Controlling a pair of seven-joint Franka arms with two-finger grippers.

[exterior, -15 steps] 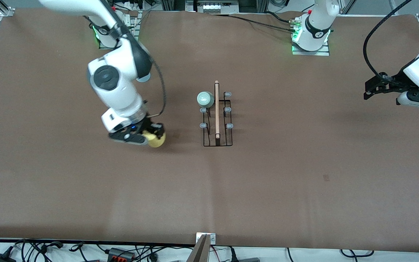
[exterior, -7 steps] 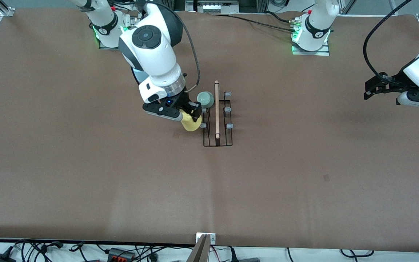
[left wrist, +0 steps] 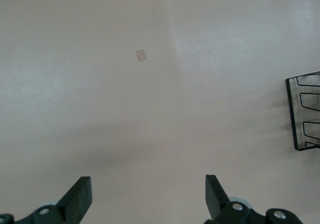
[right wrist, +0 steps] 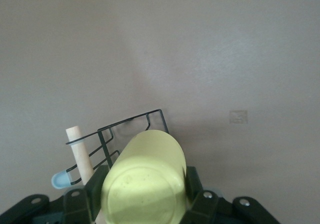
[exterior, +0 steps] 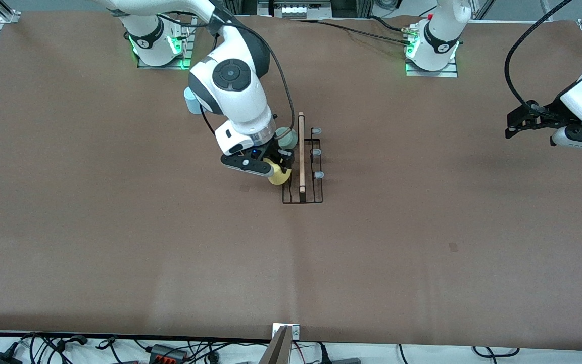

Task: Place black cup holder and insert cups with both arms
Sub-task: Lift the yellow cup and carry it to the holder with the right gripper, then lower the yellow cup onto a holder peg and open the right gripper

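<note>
Looking over my brown-covered bench (exterior: 119, 242): right gripper (exterior: 271, 169) clamps the yellow tapered cup (exterior: 281, 176) over the black wire cup holder (exterior: 302, 192); left gripper (exterior: 516, 124) waits, fingers wide, near the bench's edge.

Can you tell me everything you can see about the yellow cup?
The yellow cup is small, plain and pale yellow, with no handle, narrower toward its flat base, and looks smooth. The right end effector is shut on its sides and holds it tipped sideways, base toward the wrist camera. It hangs over the cup rack, at the edge toward the right arm's end, close to a grey-green cup on the rack.
</note>
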